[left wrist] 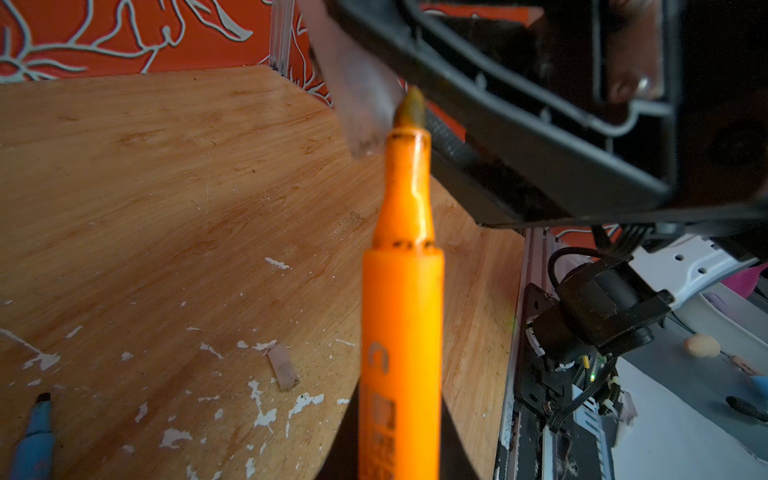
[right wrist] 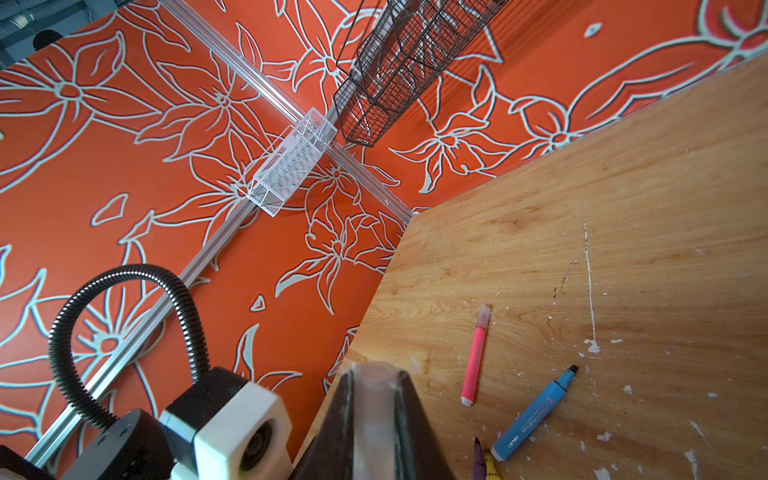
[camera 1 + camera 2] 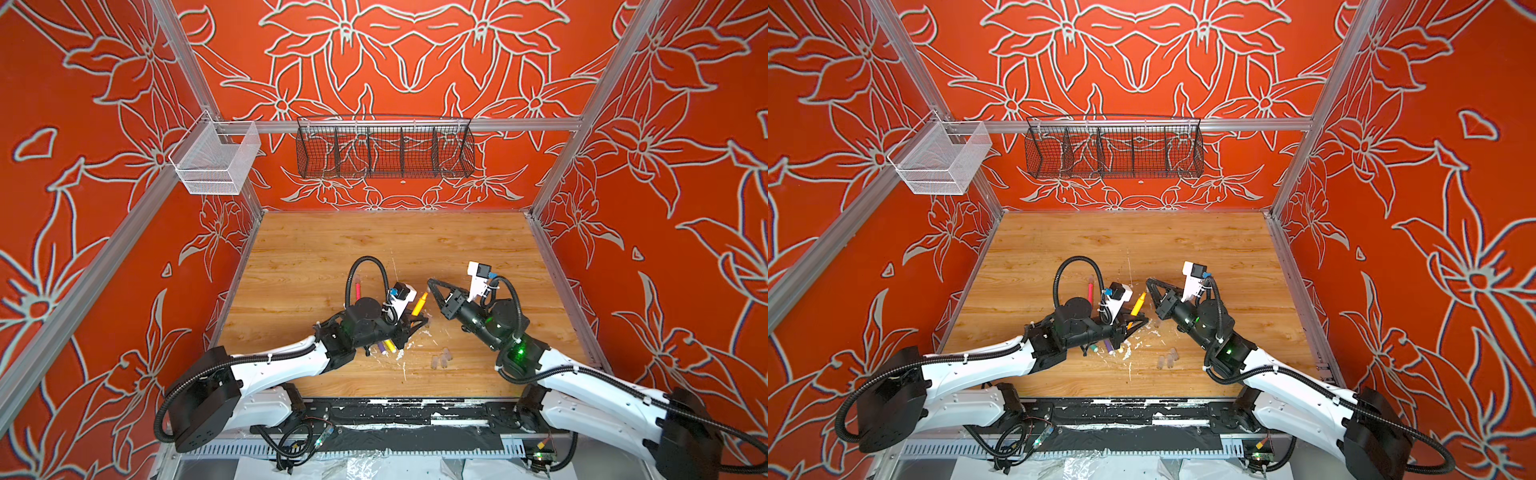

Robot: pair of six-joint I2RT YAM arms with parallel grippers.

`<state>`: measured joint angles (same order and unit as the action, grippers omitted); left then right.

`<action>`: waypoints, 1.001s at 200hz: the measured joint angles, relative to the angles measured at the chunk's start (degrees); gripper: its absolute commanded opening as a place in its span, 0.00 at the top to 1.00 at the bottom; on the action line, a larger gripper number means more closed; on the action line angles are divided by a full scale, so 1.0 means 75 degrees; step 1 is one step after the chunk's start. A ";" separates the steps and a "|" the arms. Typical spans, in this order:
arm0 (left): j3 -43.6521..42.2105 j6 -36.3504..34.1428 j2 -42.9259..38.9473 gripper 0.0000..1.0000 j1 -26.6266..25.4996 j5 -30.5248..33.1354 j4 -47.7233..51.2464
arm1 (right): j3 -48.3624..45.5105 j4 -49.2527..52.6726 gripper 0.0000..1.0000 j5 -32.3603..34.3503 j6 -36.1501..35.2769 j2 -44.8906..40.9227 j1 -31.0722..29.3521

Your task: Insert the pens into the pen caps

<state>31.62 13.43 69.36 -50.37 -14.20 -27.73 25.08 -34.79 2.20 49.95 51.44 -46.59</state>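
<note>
**Desk** (image 3: 316, 249): carries all task items not held by the fingers. Positions below are given relative to the orange pen (image 3: 419, 303).

**Left fingers** (image 3: 417, 322): clamped on the orange pen's lower barrel, nib raised toward the right arm.

**Right fingers** (image 3: 431, 283): clamped on one translucent cap (image 2: 374, 399), held at the orange pen's nib end.

**Progress (judged):**
- The pink pen (image 2: 473, 361), left of the orange pen, appears capped.
- The orange pen is at the mating step, not yet seated.
- The blue pen (image 2: 536, 411) has a bare nib.
- The purple and yellow pens (image 3: 384, 347), on the near side of the orange pen, are also uncapped.
- No green pen is visible.
- Three loose caps (image 3: 441, 359) lie nearer the desk's front edge, right of the orange pen.

**View differences:**
- Only the left wrist view shows the nib beside the cap's mouth rather than inside it.
- Only the right wrist view shows the pink pen's cap.
- Both top views hide the blue pen.
</note>
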 measured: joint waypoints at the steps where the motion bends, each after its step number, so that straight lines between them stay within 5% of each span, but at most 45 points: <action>1: 0.0000 0.0000 0.0000 1.00 0.0000 0.0000 0.0000 | 0.0006 0.0000 1.00 0.0003 0.0000 0.0000 0.0000; 200: 0.0000 0.0041 -0.0061 1.00 0.0003 0.0224 0.0055 | 0.0201 -0.0597 1.00 -0.0335 0.0294 0.0592 -0.0003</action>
<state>31.62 13.74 68.90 -50.35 -12.51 -27.31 26.59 -39.27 -0.32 52.16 55.88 -46.61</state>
